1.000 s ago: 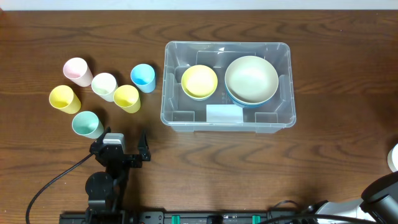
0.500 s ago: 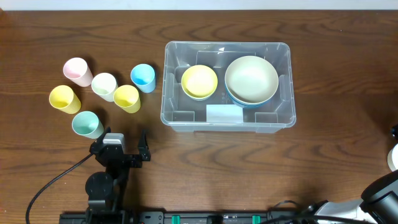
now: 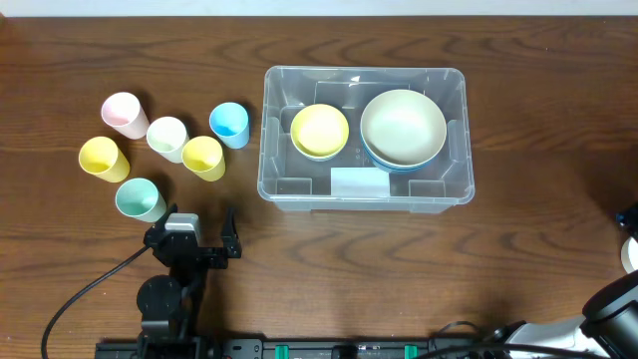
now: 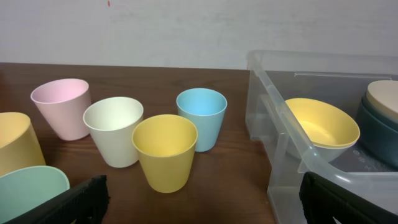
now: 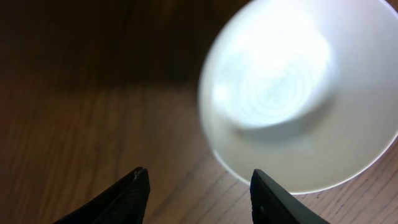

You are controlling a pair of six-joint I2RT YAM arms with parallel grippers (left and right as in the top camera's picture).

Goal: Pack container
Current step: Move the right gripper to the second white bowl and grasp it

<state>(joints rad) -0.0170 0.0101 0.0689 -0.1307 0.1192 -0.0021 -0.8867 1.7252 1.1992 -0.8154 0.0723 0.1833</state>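
Though facing six cups at close range, grips none of them: left gripper (image 3: 192, 242), raised over the table's (image 3: 518, 259) near edge, left of centre, jaws spread as wide as can be, only air between. From its wrist camera, counting left to right: a yellow cup (image 4: 15, 146) cut by the frame, a mint cup (image 4: 31, 193) nearest the lens, a pink cup (image 4: 60, 106), a white cup (image 4: 114, 129), a second yellow cup (image 4: 165, 151), a blue cup (image 4: 201, 117). All upright, mouths up, bunched close; white and second yellow apparently touching, hard to say for sure.

Finds the container (image 3: 274, 189) right of the cups and apart from them, long side parallel to the table's edge, roughly mid-table. Inside, along the far half: a yellow bowl (image 3: 320, 131) on the left, a larger cream bowl (image 3: 403, 127) on the right, nested in a blue bowl (image 3: 384, 163) with just a sliver of rim showing. On the base, near side: a white label (image 3: 359, 182).

Puts the right gripper (image 5: 202, 193) far out at the table's right edge, well apart from the container, almost off the overhead picture. Jaws partly apart, bare wood between, nothing held. Looks down on a white bowl (image 5: 298, 93), blurred, upright on the wood just beyond the fingertips (image 5: 134, 193); rim close by one tip, touching or not impossible to tell.
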